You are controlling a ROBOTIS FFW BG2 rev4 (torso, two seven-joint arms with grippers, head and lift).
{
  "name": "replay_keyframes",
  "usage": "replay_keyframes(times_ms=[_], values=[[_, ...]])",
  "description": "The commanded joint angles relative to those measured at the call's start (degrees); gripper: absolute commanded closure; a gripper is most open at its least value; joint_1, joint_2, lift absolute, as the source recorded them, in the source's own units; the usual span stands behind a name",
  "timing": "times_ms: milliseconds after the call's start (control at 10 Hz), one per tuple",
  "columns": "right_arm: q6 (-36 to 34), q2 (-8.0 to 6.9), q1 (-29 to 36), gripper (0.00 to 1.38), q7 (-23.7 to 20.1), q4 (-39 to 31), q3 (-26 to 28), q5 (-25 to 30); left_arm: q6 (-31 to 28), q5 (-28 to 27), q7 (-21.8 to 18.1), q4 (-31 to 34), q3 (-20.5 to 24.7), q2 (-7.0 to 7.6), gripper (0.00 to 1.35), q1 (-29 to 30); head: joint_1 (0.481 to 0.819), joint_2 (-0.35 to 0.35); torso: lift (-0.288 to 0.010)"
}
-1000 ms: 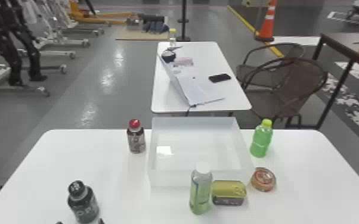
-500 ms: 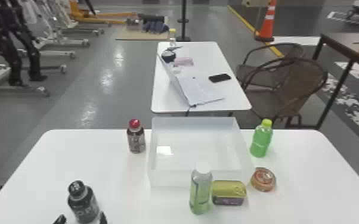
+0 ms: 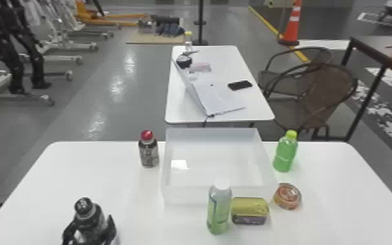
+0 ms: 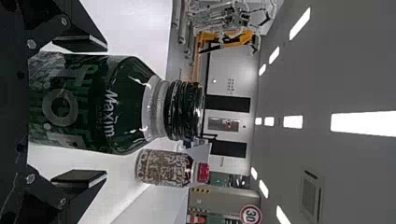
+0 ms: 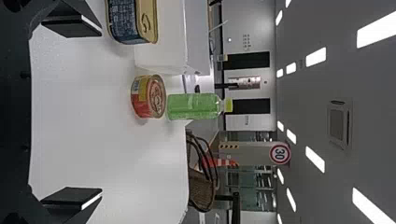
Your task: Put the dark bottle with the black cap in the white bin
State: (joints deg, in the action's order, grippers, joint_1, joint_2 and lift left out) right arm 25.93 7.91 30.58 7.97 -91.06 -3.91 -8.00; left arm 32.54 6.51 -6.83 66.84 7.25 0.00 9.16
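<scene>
White bin (image 3: pixel 185 196), dark bottle (image 4: pixel 112 103) (greenish); striped cone (image 3: pixel 292 26)

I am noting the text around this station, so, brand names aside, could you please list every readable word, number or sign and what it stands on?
"30": the round, red-rimmed sign in the background.
Marks on the black cap of the dark bottle: too blurred to read.
Fine print on the rectangular can: too small.
</scene>
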Motion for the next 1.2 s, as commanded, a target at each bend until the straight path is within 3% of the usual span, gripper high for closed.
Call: replay_keyframes(times_ms=[0, 100, 300, 400, 600, 800, 1000, 1100], values=[[0.0, 0.0, -0.09, 0.09, -0.06, 0.09, -0.04, 0.0, -0.2, -0.8, 0.32, -1.1, 0.84, -0.15, 0.72, -0.99, 0.549, 0.0, -0.1], [0.0, -0.18, -0.09, 0.09, -0.06, 0.09, -0.04, 0.0, -0.02, -0.97, 0.76, -1.1, 1.45, -0.15, 0.86, -0.99, 0.549, 0.0, -0.1], [0.0, -0.26, -0.09, 0.09, 0.03, 0.18, -0.04, 0.0, 0.95, -1.85, 0.76, -1.1, 2.33, -0.15, 0.96, -0.99, 0.549, 0.0, -0.1], [0.0, -0.26, 0.0, 0.09, 0.03, 0.18, -0.04, 0.0, 1.74, -0.97, 0.68, -0.84, 1.72, -0.15, 0.96, -0.9, 0.549, 0.0, -0.1], [0.0, -0.26, 0.0, 0.09, -0.06, 0.09, -0.04, -0.08, -2.22, 3.77, 0.41, 7.78, -3.47, -0.15, 0.96, 0.33, 0.549, 0.0, -0.1], [0.0, 0.09, 0.0, 0.09, -0.06, -0.08, -0.04, -0.26, -7.58, 11.33, -4.6, 12.26, -11.55, -0.15, 0.96, -3.36, 0.549, 0.0, -0.1], [0.0, 0.53, -0.17, 0.09, 0.03, 0.18, -0.04, -0.7, -16.54, 8.52, -14.7, 11.38, -12.96, 0.62, 0.96, -12.33, 0.549, 0.0, -0.1], [0.0, 0.79, -0.17, 0.09, 0.03, 0.09, -0.04, -0.88, -20.32, 7.99, -17.25, 9.18, -13.31, 0.35, 0.96, -16.28, 0.549, 0.0, -0.1]])
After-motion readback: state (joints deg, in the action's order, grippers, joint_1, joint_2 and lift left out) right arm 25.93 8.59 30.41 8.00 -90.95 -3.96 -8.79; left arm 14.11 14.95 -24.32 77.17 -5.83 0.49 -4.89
